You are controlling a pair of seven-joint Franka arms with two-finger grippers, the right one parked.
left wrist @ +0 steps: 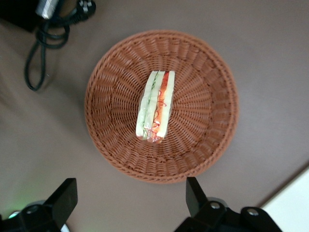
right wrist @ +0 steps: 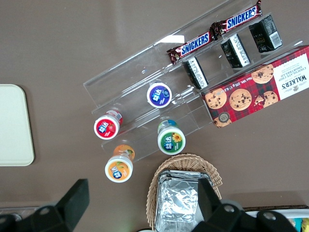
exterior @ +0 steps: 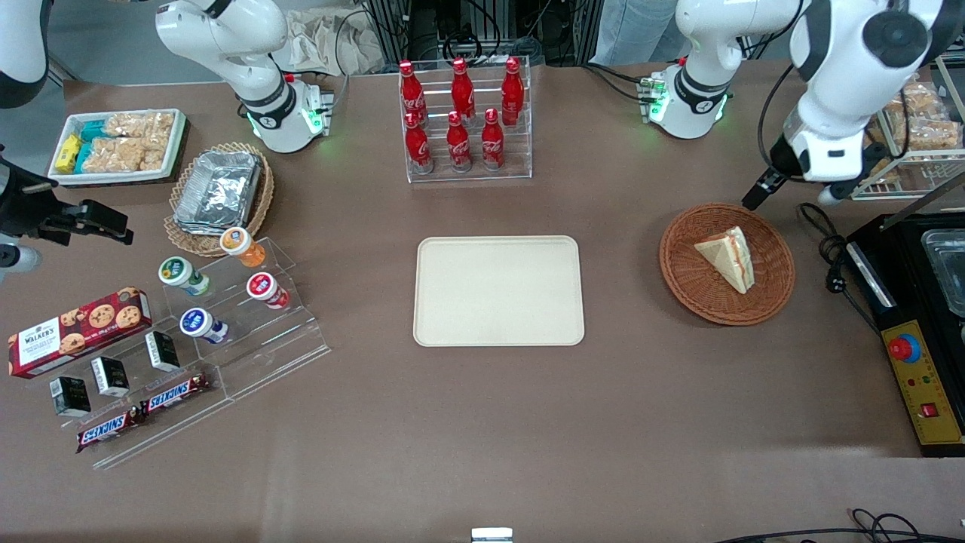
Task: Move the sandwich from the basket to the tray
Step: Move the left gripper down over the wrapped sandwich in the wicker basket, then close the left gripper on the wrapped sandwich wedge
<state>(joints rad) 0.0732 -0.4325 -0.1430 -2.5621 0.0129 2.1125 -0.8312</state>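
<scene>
The sandwich [exterior: 727,258], a pale bread wedge with a red-pink filling edge, lies in the round reddish-brown wicker basket [exterior: 682,279] toward the working arm's end of the table. The cream-beige tray [exterior: 497,290] sits bare at the table's middle, beside the basket. My left gripper [exterior: 791,197] hangs well above the table, a little farther from the front camera than the basket, open and holding nothing. In the left wrist view the sandwich [left wrist: 155,106] rests at the middle of the basket [left wrist: 203,121], apart from the open gripper [left wrist: 130,198]; a tray corner [left wrist: 294,203] shows.
A black appliance [exterior: 916,332] with a red button and its cable [exterior: 833,256] lie beside the basket. A rack of red bottles [exterior: 464,121] stands farther from the camera than the tray. A clear snack stand [exterior: 219,317] and a tan basket of foil containers [exterior: 219,192] lie toward the parked arm's end.
</scene>
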